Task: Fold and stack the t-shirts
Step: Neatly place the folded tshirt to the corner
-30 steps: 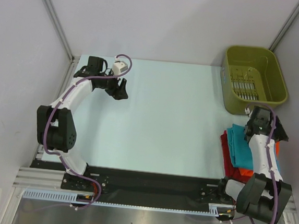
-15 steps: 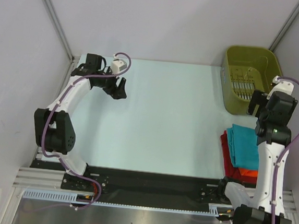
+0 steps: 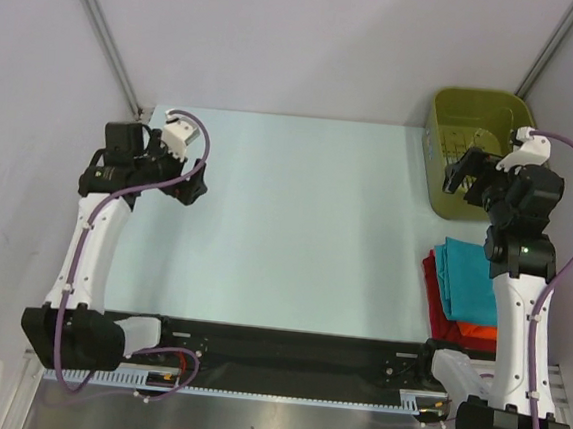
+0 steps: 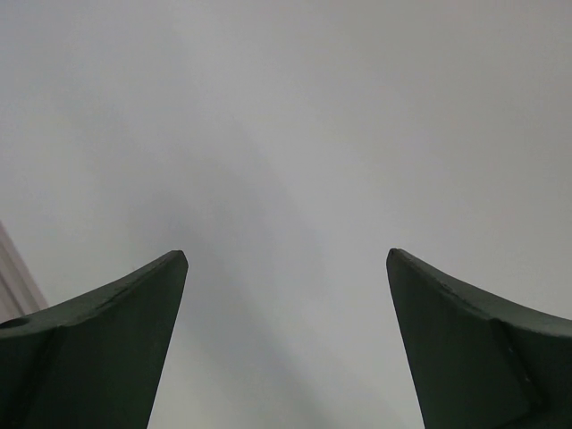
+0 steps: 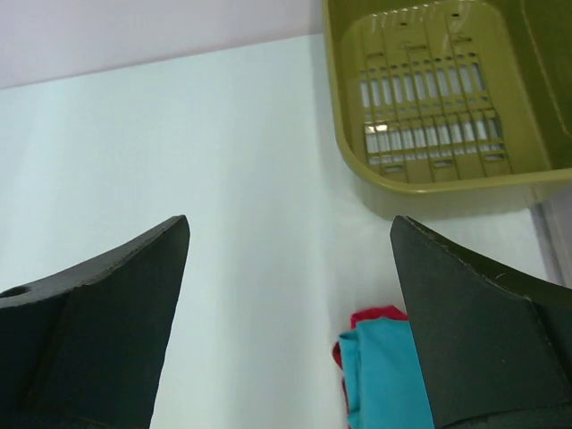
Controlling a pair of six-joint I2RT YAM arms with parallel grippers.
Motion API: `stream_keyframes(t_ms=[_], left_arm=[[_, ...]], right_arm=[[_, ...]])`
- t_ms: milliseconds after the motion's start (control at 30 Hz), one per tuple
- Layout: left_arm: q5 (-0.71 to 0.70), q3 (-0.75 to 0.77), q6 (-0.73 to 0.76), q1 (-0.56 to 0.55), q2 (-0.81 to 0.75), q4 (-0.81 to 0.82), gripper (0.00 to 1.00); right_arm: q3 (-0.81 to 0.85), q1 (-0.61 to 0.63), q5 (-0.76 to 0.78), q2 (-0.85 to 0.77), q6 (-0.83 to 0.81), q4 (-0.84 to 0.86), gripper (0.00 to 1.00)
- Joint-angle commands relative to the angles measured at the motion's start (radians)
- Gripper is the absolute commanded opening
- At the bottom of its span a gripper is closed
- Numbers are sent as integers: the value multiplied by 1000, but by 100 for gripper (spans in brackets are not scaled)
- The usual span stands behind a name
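The t-shirts lie folded in a stack at the table's right edge. The teal one is on top, over a dark red one and an orange-red one. In the right wrist view the teal shirt and a red edge show at the bottom. My right gripper hangs open and empty above the table in front of the bin, away from the stack. At the far left my left gripper is raised, also open and empty; its camera shows only blank grey surface.
An olive-green plastic bin stands at the back right corner, empty, with its slotted floor showing. Grey walls and metal posts close in the table on the left, back and right.
My right arm has lifted off the shirt stack and swung back toward the bin. My left arm has drawn back to the left and its jaws have opened wider.
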Motion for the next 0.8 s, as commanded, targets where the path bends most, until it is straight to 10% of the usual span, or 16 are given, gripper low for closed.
stream_keyframes(t_ms=[0, 767], left_arm=[[-97, -58, -57, 12, -62, -11, 100], [-185, -215, -84, 44, -232, 61, 100]], right_arm=[[35, 7, -31, 4, 105, 81, 100], [38, 110, 105, 55, 147, 111, 100]])
